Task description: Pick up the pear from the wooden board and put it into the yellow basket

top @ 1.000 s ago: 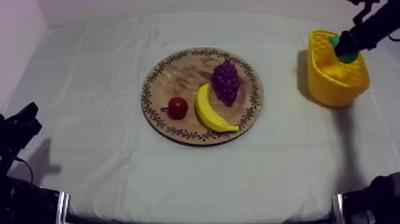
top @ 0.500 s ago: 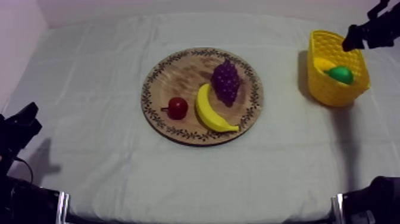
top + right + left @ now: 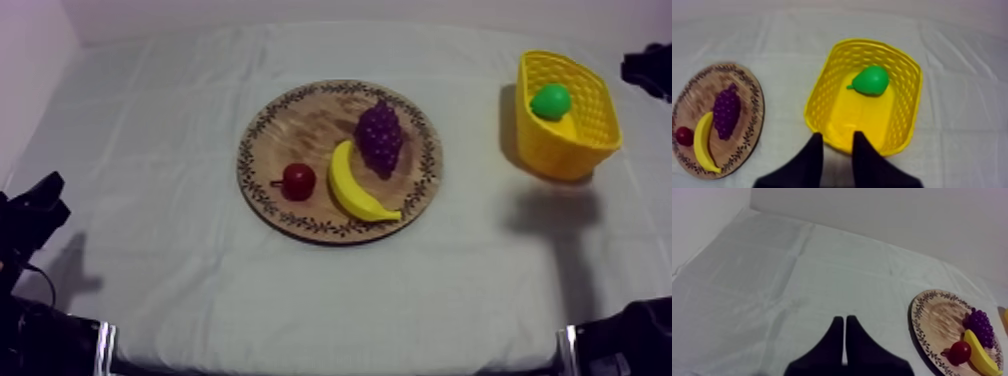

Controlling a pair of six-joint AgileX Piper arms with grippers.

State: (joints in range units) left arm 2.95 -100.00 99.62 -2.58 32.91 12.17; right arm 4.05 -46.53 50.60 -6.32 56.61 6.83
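Note:
The green pear [image 3: 551,101] [image 3: 872,80] lies inside the yellow basket [image 3: 563,156] [image 3: 828,90], against its far wall. My right gripper [image 3: 834,150] hangs high above the table to the right of the basket, fingers a little apart with nothing between them. From above, the right arm [image 3: 650,70] shows as a black shape right of the basket. The round wooden board [image 3: 290,120] [image 3: 752,95] holds a banana [image 3: 355,185], grapes [image 3: 380,135] and a small red fruit [image 3: 298,181]. My left gripper [image 3: 45,200] [image 3: 844,333] rests low at the left, its fingers together in a wedge.
The basket stands at the table's far right, near the edge. A wide stretch of cloth [image 3: 480,240] lies between board and basket. In the left wrist view the board [image 3: 937,318] sits off to the side with the fruit on it.
My right gripper let the pear go into the basket and drew back up and to the right, away from it. The pear has settled toward the basket's far side. The left arm stayed still.

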